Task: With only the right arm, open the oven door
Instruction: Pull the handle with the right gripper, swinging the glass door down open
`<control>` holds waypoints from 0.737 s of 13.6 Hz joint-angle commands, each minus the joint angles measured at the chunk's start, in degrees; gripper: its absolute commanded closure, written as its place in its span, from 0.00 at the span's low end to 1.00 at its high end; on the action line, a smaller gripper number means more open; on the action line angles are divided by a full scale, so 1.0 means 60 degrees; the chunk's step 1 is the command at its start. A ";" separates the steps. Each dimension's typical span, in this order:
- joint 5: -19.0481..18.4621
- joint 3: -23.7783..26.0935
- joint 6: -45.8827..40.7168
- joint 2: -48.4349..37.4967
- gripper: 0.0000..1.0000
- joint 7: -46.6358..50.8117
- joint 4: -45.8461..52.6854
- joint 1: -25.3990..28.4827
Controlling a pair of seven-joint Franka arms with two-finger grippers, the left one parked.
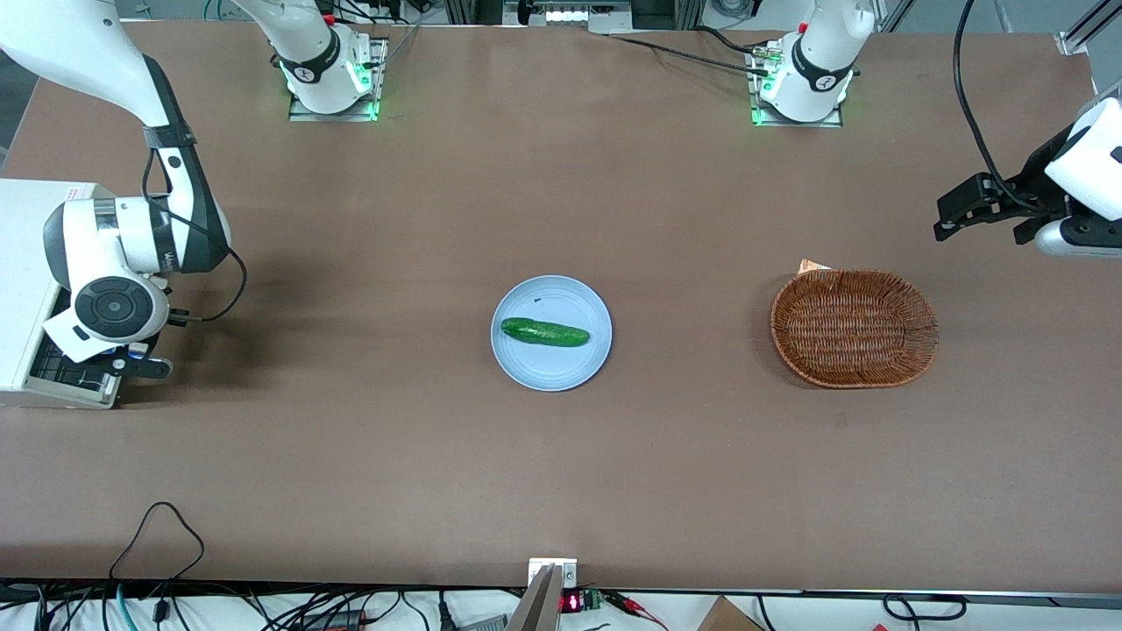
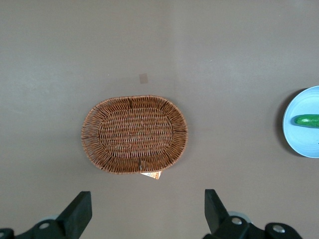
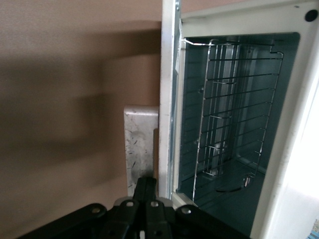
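While the silver-grey metal-framed oven door [image 3: 167, 114] hangs swung down from the small white toaster oven [image 1: 26, 263], baring a wire rack [image 3: 234, 109] inside, the black two-finger gripper [image 3: 145, 191] sits at its handle, jaws pressed together. A green cucumber [image 1: 544, 332] lies on a pale blue round plate [image 1: 570, 368]; the brown oval wicker basket [image 1: 854, 327] holds nothing.

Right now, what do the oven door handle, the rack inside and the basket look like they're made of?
Handle: looks like brushed metal, dull silver with fine scratches. The gripper is at the oven door, which hangs open.
Rack: thin shiny wire, likely chromed steel, inside the oven.
Basket: woven brown wicker or rattan, matte, with visible strands.
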 commanded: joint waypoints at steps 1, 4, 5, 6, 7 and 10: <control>0.0225 -0.0090 0.0097 0.0032 1.00 0.0112 -0.0250 0.0003; 0.0284 -0.0090 0.0141 0.0120 1.00 0.0097 -0.0235 0.0017; 0.0284 -0.0090 0.0170 0.0164 1.00 0.0097 -0.0250 0.0061; 0.0313 -0.0090 0.0185 0.0179 1.00 0.0097 -0.0250 0.0076; 0.0502 -0.0090 0.0185 0.0179 1.00 0.0097 -0.0250 0.0090; 0.0665 -0.0090 0.0185 0.0281 1.00 0.0097 -0.0250 0.0164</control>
